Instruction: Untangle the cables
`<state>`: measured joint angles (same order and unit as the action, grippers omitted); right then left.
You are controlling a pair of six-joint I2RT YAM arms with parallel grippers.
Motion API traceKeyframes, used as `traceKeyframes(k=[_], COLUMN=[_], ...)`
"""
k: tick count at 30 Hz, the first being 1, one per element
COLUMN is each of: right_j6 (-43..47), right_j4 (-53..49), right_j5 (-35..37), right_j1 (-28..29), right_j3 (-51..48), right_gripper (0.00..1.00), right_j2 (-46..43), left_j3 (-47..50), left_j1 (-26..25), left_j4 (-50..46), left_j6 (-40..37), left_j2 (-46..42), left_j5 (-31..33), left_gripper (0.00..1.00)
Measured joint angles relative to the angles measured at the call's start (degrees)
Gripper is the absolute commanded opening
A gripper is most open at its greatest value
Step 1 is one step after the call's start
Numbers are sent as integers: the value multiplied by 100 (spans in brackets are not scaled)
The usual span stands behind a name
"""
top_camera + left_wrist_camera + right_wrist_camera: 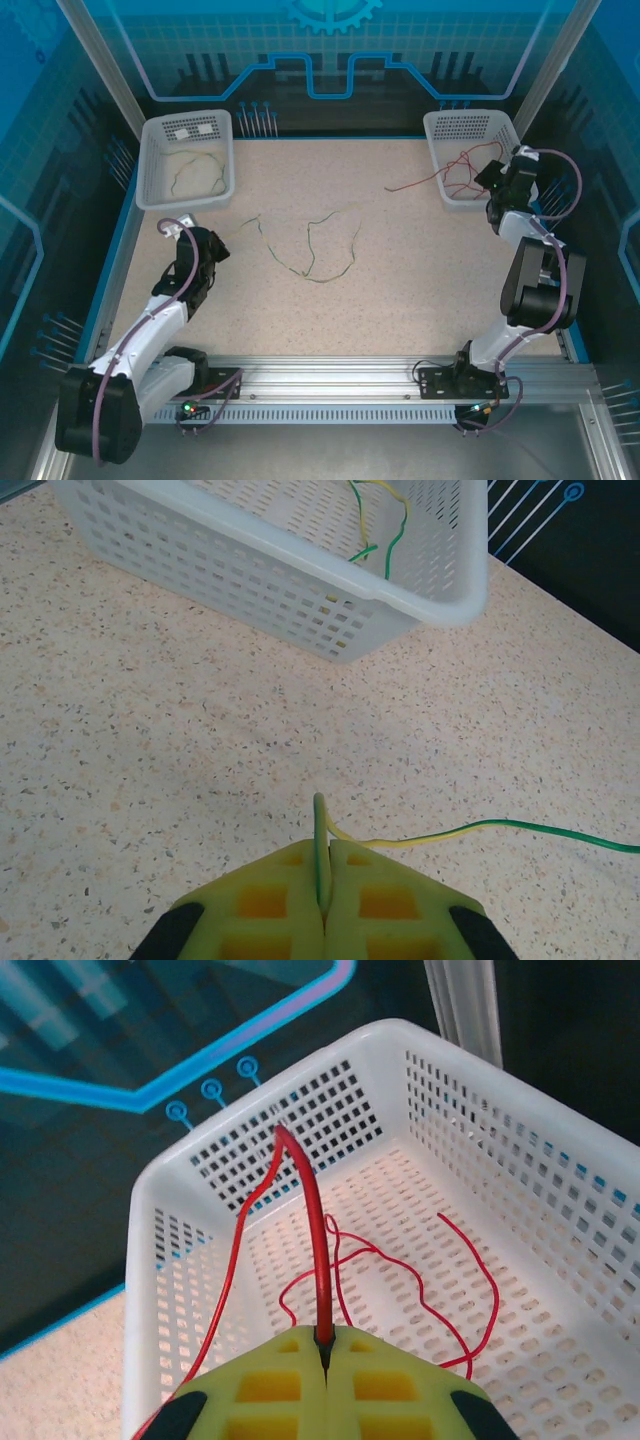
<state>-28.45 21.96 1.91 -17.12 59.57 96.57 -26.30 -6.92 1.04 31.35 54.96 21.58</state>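
Note:
My left gripper (325, 848) is shut on one end of a yellow-green cable (480, 828), which trails off to the right over the table. From above, that cable (312, 246) lies in loose bends across the table's middle, with the left gripper (216, 246) at its left end. Another yellow-green cable (196, 168) lies curled in the left basket (150, 190). My right gripper (322, 1338) is shut on a red cable (312, 1215) above the right basket (300, 1068). Red loops rest on that basket's floor. Part of the red cable (412, 184) hangs out over the basket's (440, 125) left side onto the table.
The white left basket (300, 575) stands just ahead of my left gripper, its near wall facing me. Both baskets sit at the table's far corners against the blue back wall. Metal frame posts rise behind each basket.

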Motion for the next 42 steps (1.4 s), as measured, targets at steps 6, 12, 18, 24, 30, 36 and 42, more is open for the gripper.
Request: traceKeyframes(k=[6,12,18,24,30,36,42], right_j6=[-743,-1067,-824,72,310,369,623], right_j4=[15,-94,-590,-1856,-3379,-4763,-5241], right_j5=[420,841,612,151,-68,24,173], right_j1=[-713,-1032,-881,-46,424,439,623], right_j3=[70,83,595,2312,4476,5578,5248], right_gripper=[0,0,0,0,0,36,87], right_j2=[0,4,264,1204,2844,4002,3659], left_j3=[-20,-83,-186,-374,-514,-540,-745], left_j1=[0,-11,-87,-278,-496,-745,-892], left_j4=[-35,-37,-31,-24,24,31,92], left_j6=[2,2,2,-92,-308,-542,-695], left_j2=[-4,186,313,404,402,404,505], left_j5=[0,-2,-2,-4,-9,-160,-308], left_gripper=[0,0,0,0,0,0,0])
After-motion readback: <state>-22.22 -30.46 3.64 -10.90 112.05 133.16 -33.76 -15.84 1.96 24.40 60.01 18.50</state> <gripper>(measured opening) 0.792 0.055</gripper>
